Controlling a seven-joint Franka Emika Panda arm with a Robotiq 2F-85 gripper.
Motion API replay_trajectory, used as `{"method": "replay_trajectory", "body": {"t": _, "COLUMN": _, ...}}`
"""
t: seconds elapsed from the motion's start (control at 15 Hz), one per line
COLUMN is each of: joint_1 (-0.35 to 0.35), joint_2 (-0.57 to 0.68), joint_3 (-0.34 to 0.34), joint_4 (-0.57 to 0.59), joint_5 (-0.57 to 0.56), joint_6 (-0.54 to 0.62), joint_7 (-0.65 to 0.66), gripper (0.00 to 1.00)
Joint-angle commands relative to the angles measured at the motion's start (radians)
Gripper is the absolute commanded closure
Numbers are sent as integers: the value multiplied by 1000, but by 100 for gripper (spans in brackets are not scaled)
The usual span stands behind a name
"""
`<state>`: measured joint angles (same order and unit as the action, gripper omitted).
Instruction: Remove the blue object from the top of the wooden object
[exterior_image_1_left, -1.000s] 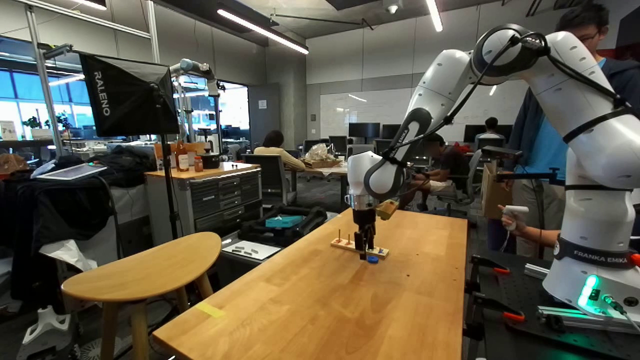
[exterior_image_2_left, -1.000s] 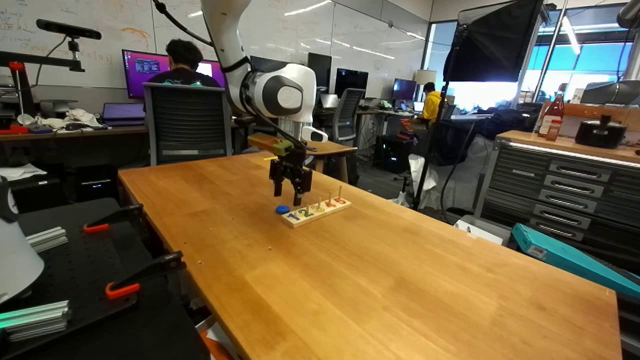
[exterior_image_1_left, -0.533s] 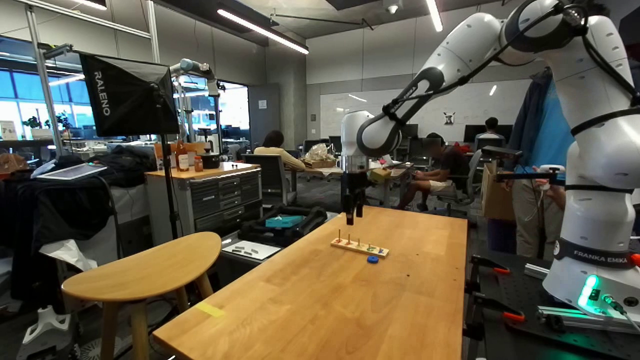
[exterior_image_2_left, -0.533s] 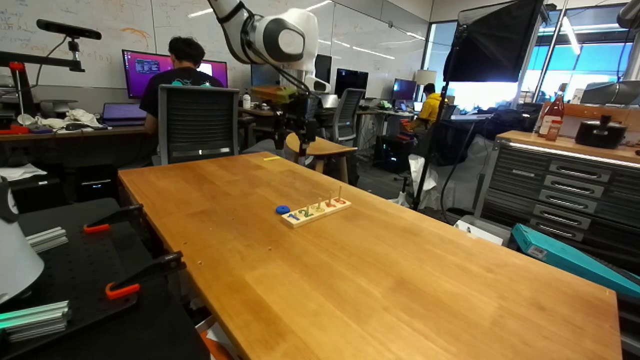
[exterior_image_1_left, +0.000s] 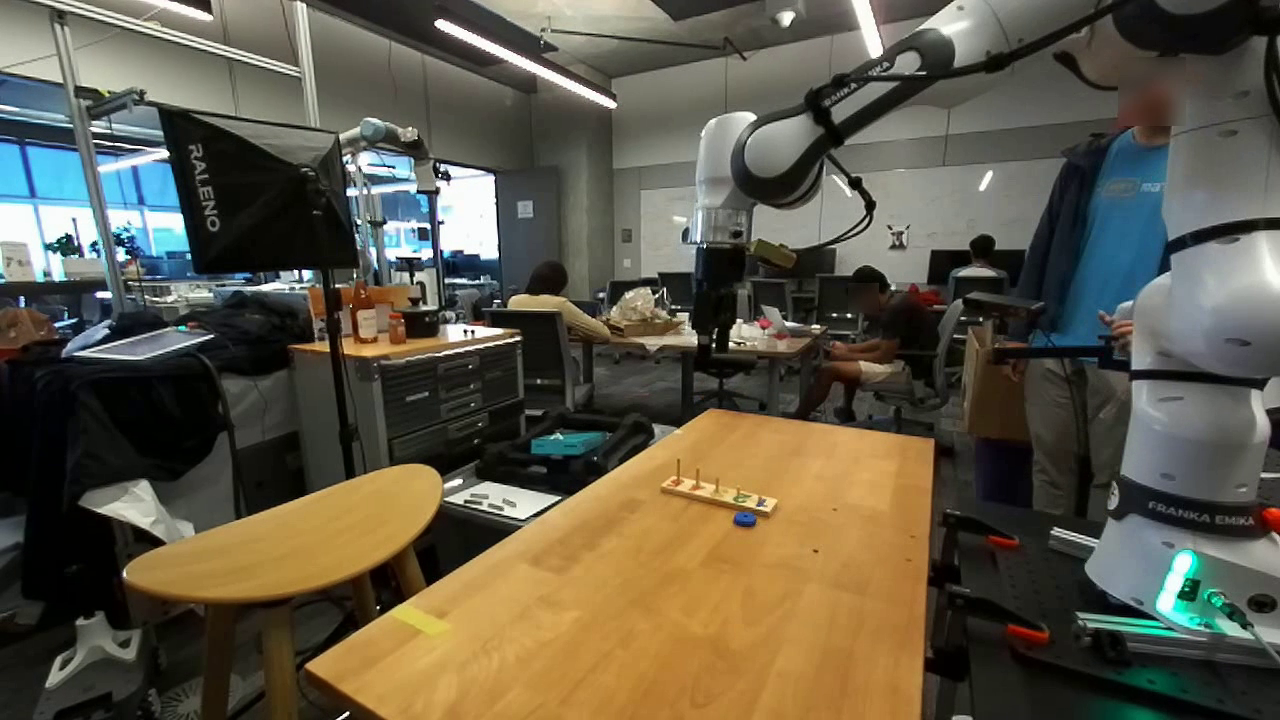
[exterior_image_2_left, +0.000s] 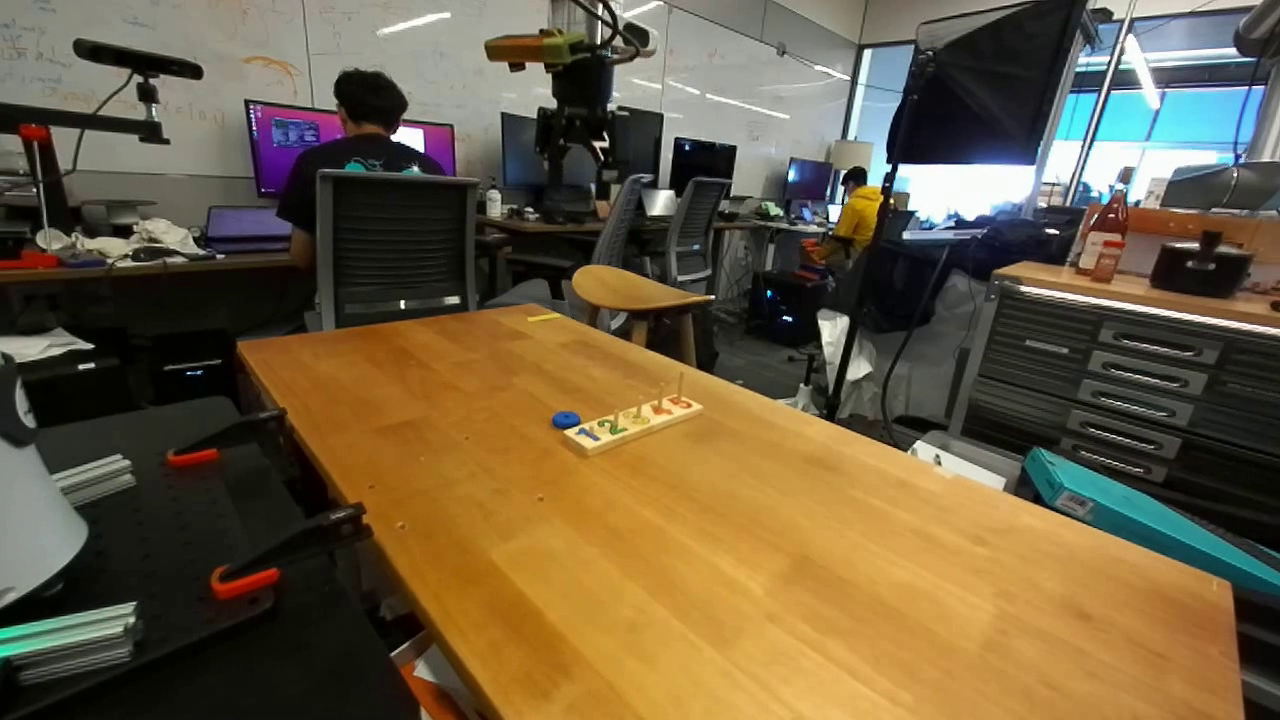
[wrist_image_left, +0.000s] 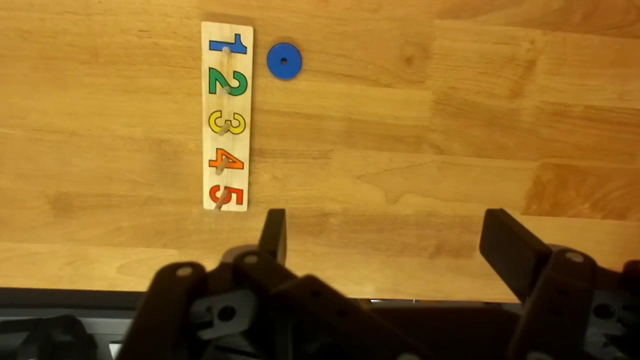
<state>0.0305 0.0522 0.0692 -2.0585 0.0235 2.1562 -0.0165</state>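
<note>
Just beside the numeral-1 end of the flat, light-tan wooden strip (wrist_image_left: 227, 105), not touching it, the round blue disc (wrist_image_left: 284, 70) lies on the broad wooden surface (wrist_image_left: 375, 165). Removal looks finished; the next move likely calls only for parking clear. High above, the black two-fingered hand (wrist_image_left: 385, 232) hangs with jaws apart, nothing between them. One surface edge (wrist_image_left: 425, 297) crosses behind it in the wrist view, well apart from the disc; room for moving seems ample.

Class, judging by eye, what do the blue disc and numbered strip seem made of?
The blue disc: painted wood or plastic, unclear which; smooth, evenly coloured, with no visible grain.
The numbered strip: likely smooth, light wood, judging by its pale tan, timber-like surface.
</note>
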Motion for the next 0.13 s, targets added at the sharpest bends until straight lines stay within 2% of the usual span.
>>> {"method": "replay_trajectory", "body": {"t": 0.0, "joint_1": 7, "joint_2": 11, "joint_3": -7, "joint_4": -2, "joint_5": 0, "joint_6": 1, "joint_7": 0, "gripper": 0}}
{"method": "replay_trajectory", "body": {"t": 0.07, "joint_1": 7, "joint_2": 24, "joint_3": -7, "joint_4": -2, "joint_5": 0, "joint_6": 5, "joint_7": 0, "gripper": 0}}
